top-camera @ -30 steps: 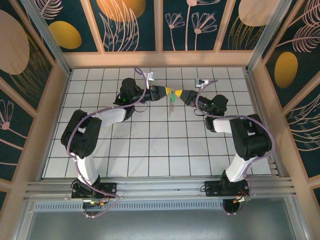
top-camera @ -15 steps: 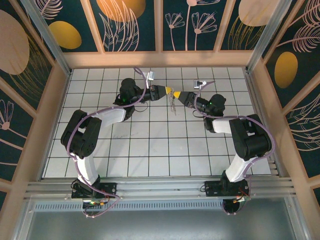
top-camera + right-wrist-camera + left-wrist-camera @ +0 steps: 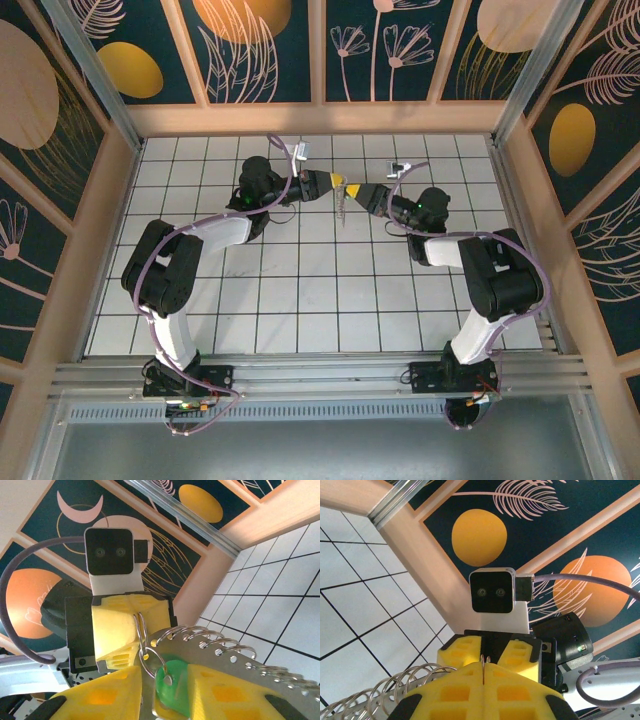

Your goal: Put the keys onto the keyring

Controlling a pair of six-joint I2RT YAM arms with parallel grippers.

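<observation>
Item: keyring [image 3: 140,626]; thin silver wire ring, seen nearly edge-on in the right wrist view; pinched between the yellow fingers of the left gripper [image 3: 336,183], whose jaws are pressed fully together on it; in the left wrist view a sliver of metal shows in the seam between the two pads.

Item: green key [image 3: 172,687]; bright green plastic head; a small wire loop passes through its hole, just below the keyring; the head sits between the yellow fingers of the right gripper [image 3: 354,189], whose jaws stand narrow and closed in on it.

Item: metal strip; small silver wire rings in a row along its edge, each through a hole in the strip; the row runs from beside the green key across the right gripper's finger; in the top view the strip hangs just below the meeting fingertips, above the table [image 3: 300,300].

Position: both grippers tip to tip, raised over the far middle of the white tiled surface.

Surroundings: dark blue wall panels [image 3: 250,50] with orange discs and pale leaf outlines; wooden frame; purple cable [image 3: 585,577] at a square wrist camera [image 3: 492,592].

Markings: a small green mark on the black housing beside that camera, too small to read.
</observation>
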